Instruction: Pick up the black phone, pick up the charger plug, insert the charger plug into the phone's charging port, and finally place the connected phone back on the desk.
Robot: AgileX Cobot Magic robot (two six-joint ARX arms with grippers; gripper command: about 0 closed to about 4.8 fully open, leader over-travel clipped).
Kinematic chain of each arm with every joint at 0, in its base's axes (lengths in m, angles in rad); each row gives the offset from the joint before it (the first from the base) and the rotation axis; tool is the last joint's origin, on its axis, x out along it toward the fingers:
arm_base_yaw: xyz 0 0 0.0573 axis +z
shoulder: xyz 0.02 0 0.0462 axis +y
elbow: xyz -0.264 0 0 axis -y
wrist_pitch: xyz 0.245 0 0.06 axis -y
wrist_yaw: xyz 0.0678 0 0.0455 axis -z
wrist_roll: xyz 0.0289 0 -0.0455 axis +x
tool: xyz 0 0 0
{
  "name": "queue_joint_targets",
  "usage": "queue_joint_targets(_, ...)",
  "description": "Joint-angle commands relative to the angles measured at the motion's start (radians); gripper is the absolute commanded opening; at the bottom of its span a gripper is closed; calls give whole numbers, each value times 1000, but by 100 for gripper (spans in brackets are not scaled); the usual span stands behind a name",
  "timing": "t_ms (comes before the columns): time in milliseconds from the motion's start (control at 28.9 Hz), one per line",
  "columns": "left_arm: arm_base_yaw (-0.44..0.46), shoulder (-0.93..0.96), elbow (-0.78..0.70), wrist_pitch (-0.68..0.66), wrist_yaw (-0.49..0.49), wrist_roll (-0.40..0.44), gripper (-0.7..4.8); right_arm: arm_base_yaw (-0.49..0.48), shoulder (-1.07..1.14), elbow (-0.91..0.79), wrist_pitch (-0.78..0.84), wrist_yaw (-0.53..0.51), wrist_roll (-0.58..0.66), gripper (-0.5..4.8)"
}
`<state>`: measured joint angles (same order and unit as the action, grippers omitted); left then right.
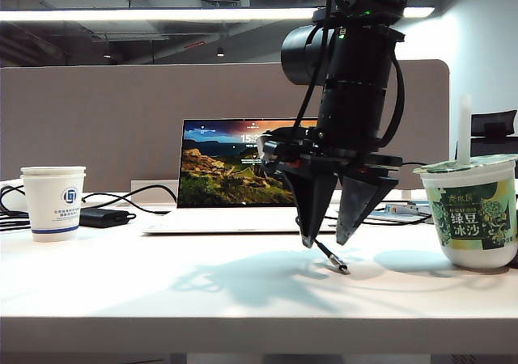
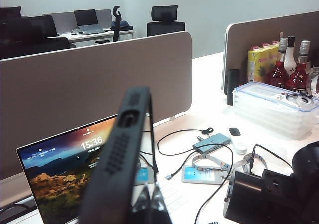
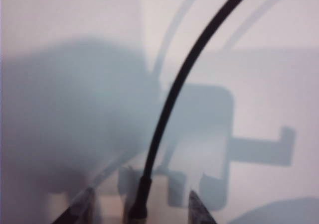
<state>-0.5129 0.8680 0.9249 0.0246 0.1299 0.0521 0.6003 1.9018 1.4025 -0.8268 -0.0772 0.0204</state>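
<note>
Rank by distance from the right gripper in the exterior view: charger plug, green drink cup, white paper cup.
From the right gripper, open over the desk:
1. charger plug, just beneath its fingertips.
2. green drink cup, far right.
3. white paper cup, far left.

Bright overhead strip light (image 1: 162, 14) glares; soft shadows on white tabletop (image 1: 243, 287); right wrist view blurred, hazy.

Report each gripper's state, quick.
Left gripper: shut on the black phone, held up edge-on above the laptop.
Right gripper: jaws open, low over the desk, astride the charger plug, not gripping it.
</note>
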Motion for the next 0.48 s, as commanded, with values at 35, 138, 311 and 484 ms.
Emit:
queue_joint_targets(35,2,-5,8,40,5,2,-7,2,0,2,-15,-39,-3,240)
queue_joint_targets(138,2,-5,8,40,5,2,-7,2,3,2,-29,-56,-5,239)
queue_joint_targets(311,2,-5,8,40,5,2,-7,2,13,2,-33,-56,-8,239)
queue_joint_targets(484,2,-5,8,40,5,2,-7,2,21,2,-33,-56,-8,239)
